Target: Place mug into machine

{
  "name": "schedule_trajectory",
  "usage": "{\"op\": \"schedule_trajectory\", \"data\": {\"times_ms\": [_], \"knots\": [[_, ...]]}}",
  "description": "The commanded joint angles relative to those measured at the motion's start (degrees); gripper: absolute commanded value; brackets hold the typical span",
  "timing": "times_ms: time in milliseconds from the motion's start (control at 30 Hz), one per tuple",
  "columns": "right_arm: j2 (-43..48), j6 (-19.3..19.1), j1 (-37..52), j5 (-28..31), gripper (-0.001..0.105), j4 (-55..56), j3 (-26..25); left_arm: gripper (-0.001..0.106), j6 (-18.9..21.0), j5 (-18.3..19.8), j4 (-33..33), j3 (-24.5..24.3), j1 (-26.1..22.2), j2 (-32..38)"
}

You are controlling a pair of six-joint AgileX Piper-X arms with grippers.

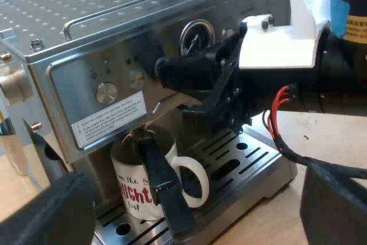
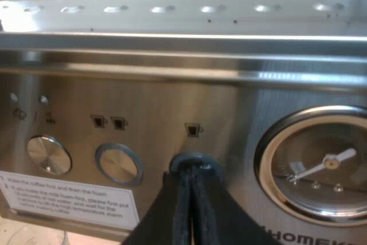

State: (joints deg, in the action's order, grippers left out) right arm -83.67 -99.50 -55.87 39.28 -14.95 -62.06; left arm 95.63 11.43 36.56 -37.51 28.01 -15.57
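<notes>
On the drip tray (image 1: 241,167) of the espresso machine (image 1: 74,21), the mug (image 1: 131,185) stood upright beneath the brew head, its loop turned outward. Placement was judged effectively complete. The holder's dark handle (image 1: 166,190) crossed directly in front of the mug's wall; whether the two touched could not be determined.

The left gripper (image 1: 198,205) hung back from the tray, fingers spread wide and holding nothing. The right gripper (image 2: 192,170) had its fingers pressed together and empty, with the tips set against the round button (image 2: 195,155) under the single-cup symbol, beside the pressure gauge (image 2: 321,164).

Risks noted:
1. A firm push on that button would probably start a pour. Shadow and the dark handle hid whether the mug sat squarely under the outlet. If it sat off-centre, coffee would land on the tray.
2. The closed tips bore on the button's edge and could slip off, scraping the panel.
3. Any advance of the left gripper with its fingers this wide could catch the mug's loop or the dark handle. That would push the mug out of position or tip it.
</notes>
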Motion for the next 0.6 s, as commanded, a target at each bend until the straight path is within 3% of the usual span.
{"op": "schedule_trajectory", "data": {"times_ms": [33,67,133,233,600], "knots": [[0.1,-1.5,1.2,1.0,0.017,-1.9,-0.8,0.079,0.3,-0.1,-0.9,0.0,0.3,0.2],[0.1,-1.5,1.2,0.3,0.020,-1.6,-0.8,0.079,0.3,-0.1,-0.9,0.0,0.3,0.2],[0.4,-0.7,1.2,-2.0,0.043,0.3,-0.8,0.079,0.3,-0.1,-0.9,0.0,0.3,0.2],[1.0,-0.5,0.8,-2.2,0.060,3.3,-0.8,0.079,0.3,-0.1,-0.9,0.0,0.3,0.2],[9.1,-0.6,-4.3,-2.2,0.062,19.6,-0.8,0.079,0.3,-0.1,-0.9,-0.5,0.3,0.2]]}}
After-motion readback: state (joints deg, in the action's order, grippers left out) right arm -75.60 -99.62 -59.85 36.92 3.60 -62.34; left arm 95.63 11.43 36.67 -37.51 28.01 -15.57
